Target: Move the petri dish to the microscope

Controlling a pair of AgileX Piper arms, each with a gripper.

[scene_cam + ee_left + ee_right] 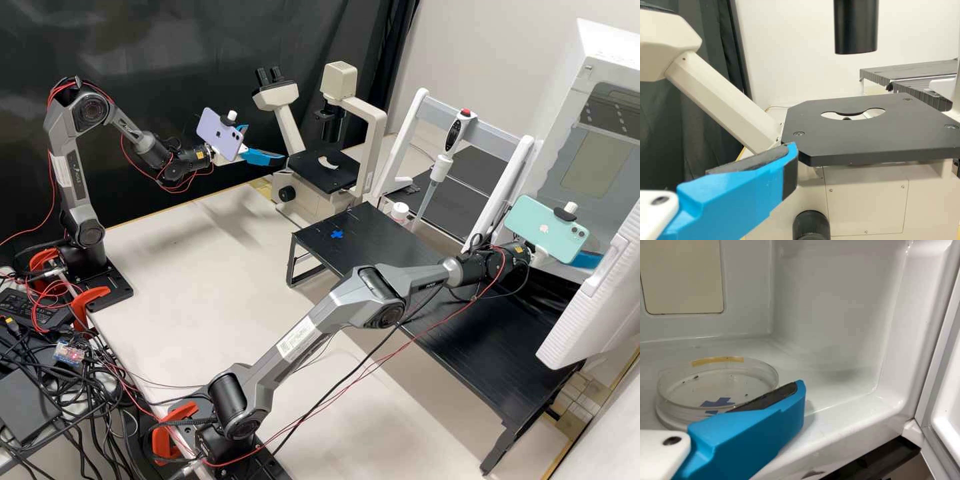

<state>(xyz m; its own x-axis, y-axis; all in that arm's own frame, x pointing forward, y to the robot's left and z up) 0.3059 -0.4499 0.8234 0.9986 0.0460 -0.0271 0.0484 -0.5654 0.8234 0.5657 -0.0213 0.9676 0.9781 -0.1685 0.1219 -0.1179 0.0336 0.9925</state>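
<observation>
My left gripper (265, 142) is held open beside the microscope (364, 117), at the eyepiece side of its black stage (325, 170). In the left wrist view, one blue finger of my left gripper (747, 192) shows before the stage (865, 137), which has a round opening. My right gripper (588, 260), partly behind a phone, is at the mouth of the white cabinet. In the right wrist view, the clear petri dish (715, 385) lies flat on the cabinet floor, with a yellow strip at its rim. One finger of my open right gripper (755, 427) partly covers its near side.
A black raised table (467, 347) with a blue cross mark runs below the right arm. The cabinet's open door (593, 307) stands close to the right gripper. A pipette (441, 163) on a white stand and a small white-capped bottle (399, 211) are behind the table.
</observation>
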